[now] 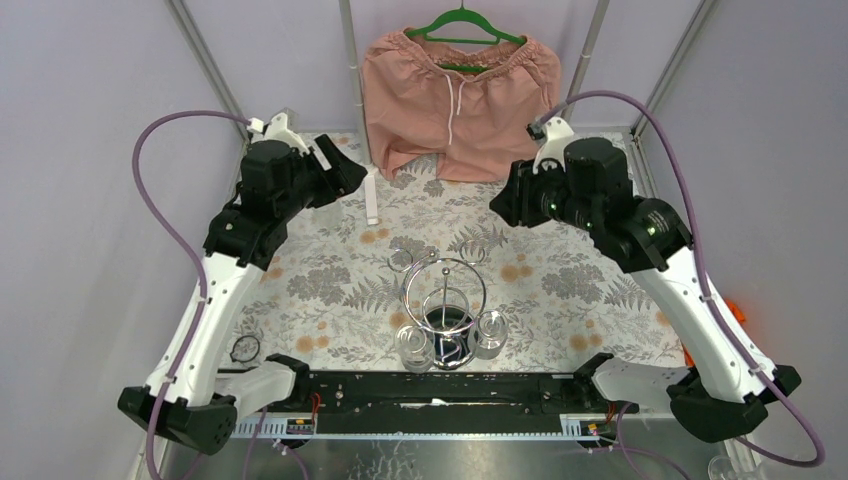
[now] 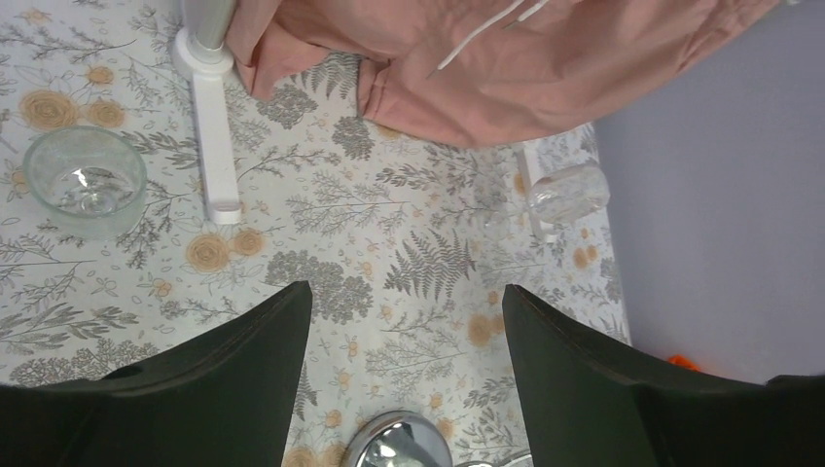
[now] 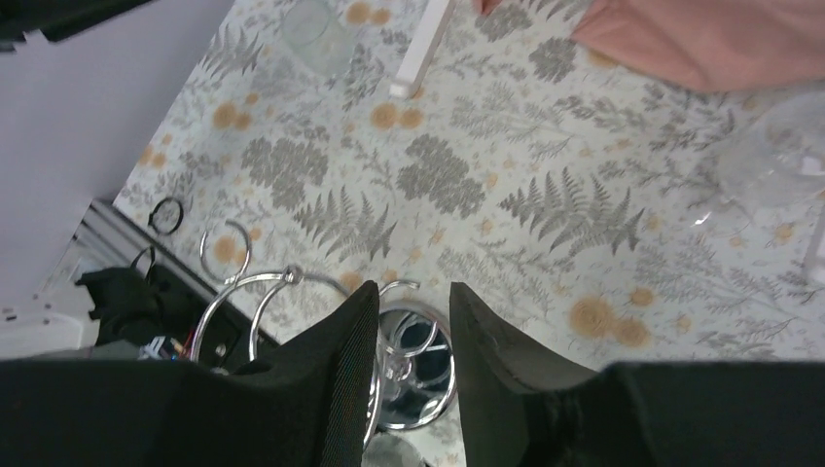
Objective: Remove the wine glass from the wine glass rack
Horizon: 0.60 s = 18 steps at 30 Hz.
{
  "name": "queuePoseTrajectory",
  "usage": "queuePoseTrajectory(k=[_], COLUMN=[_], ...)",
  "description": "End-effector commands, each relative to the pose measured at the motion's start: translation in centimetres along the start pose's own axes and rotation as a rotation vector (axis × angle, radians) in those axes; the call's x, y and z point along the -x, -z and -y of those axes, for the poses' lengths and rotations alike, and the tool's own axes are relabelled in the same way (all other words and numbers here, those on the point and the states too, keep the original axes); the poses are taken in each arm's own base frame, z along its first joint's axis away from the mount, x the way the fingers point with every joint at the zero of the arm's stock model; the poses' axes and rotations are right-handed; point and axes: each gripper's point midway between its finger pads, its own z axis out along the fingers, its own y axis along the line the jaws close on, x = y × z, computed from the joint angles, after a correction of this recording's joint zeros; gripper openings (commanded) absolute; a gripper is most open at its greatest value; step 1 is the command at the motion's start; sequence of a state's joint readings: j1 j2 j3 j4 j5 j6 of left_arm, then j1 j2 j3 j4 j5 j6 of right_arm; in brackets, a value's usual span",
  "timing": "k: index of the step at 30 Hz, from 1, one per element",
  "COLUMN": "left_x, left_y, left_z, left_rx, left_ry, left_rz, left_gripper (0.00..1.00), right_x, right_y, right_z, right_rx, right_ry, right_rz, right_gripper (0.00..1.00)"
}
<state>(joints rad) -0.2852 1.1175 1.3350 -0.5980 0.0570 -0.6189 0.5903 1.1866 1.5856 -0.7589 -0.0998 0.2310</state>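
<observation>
Floral-cloth counter (image 1: pixel 560 290) across the whole cell. At the back, pink shorts (image 1: pixel 460 100) on a green hanger (image 1: pixel 462 22), hem down on the cloth.

High at far left, left end effector (image 2: pixel 407 294), fingers spread wide, nothing between them. High at far right, right end effector (image 3: pixel 413 292), parted only narrowly, likewise empty. Both well apart from the wine glass rack (image 1: pixel 443 290), centre-near, just ahead of the arm bases.

At the rack's near right side, wine glass (image 1: pixel 490 333), seemingly hung bowl-down from a ring. Second glass (image 1: pixel 413 345) at near left. Clear cup (image 2: pixel 85 180) loose on the cloth by the left arm.

Risks, as judged:
- Lifting straight up rather than sliding the foot out along the ring: light chrome stand likely to tip.
- Clipping the neighbouring glass on approach.
- Slipping on smooth glass.
- Misjudging depth on clear, mirrored surfaces.
</observation>
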Motion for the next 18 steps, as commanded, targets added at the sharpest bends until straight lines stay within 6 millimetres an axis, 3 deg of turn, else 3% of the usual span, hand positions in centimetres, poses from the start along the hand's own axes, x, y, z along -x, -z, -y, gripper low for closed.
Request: queuePoseTrajectory(k=[1,4,8,18], left_x=[1.1,1.2,1.4,1.7], left_y=[1.7,2.3,3.1,3.8], left_z=[1.5,1.7,2.0,1.3], left_rx=[-0.070,-0.077,-0.093,-0.051], left_ry=[0.017,0.021,0.014,-0.006], left_rz=[0.048,0.055,0.062,0.079], left_gripper=[0.80,0.80,0.80,0.80], right_x=[-1.4,-1.8,-2.8,-6.3], right_y=[1.6,2.6,2.4,1.1], right_z=[-1.3,-1.3,-1.9,-7.8], right_rx=[0.030,0.027,0.033,0.026], right_ry=[-0.009,0.000,0.017,0.227], right_rz=[-0.014,-0.027,-0.078,-0.180], right_gripper=[0.40,0.40,0.40,0.40])
